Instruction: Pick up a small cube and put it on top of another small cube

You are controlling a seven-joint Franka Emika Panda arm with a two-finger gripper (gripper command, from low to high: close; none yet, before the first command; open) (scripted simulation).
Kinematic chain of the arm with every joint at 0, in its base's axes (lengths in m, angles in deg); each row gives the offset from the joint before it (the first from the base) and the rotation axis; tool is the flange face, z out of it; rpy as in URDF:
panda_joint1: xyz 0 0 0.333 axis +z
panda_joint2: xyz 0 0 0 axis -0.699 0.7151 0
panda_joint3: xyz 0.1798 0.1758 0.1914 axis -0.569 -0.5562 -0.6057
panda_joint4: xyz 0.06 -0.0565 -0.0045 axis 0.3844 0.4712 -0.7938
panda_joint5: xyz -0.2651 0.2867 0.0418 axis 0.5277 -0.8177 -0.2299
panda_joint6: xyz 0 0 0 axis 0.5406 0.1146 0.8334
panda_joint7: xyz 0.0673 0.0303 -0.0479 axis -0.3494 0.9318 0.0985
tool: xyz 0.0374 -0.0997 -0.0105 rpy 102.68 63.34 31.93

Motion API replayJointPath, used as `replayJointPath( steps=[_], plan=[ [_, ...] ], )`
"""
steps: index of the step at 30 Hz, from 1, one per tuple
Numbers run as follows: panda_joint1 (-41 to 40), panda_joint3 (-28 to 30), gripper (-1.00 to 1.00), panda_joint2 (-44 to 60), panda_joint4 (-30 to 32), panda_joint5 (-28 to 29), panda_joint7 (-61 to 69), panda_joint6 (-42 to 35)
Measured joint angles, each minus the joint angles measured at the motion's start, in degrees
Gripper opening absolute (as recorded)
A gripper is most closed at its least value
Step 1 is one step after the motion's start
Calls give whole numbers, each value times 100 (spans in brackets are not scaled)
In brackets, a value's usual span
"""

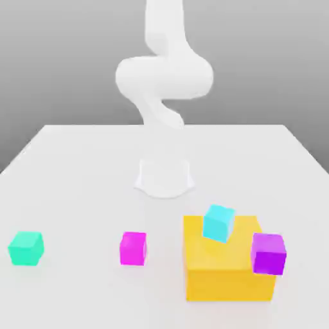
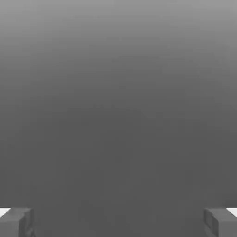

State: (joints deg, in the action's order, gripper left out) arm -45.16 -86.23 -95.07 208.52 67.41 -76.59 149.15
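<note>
one small pink cube (image 1: 133, 248) sits on the white table (image 1: 71, 167), toward the near edge, with bare table on every side of it. just beside it, to the exterior view's right, stands a big yellow block (image 1: 222, 276). a cyan cube (image 1: 218, 223) rests tilted on the block's top, and a purple cube (image 1: 268, 253) sits at its right corner. a teal cube (image 1: 26, 248) lies well apart, to the left. behind them rises the white arm (image 1: 164, 77). in the hand view the gripper (image 2: 118, 222) is spread wide, its fingers (image 2: 16, 222) at opposite edges with nothing between them.
</note>
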Motion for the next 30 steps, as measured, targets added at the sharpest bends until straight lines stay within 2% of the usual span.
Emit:
replayJointPath(
  steps=[11,17,21,27,28,30],
  plan=[
    [-412,246,0,1875,2011,367,115,1601],
    [-551,600,0,3261,3215,291,424,2742],
    [-603,580,0,4395,3343,5,672,3621],
    [-1055,90,0,5447,3205,-254,885,4500],
    [-1107,45,-100,5538,3194,-248,889,4577],
    [-1108,45,-100,5538,3194,-246,886,4577]
  ],
)
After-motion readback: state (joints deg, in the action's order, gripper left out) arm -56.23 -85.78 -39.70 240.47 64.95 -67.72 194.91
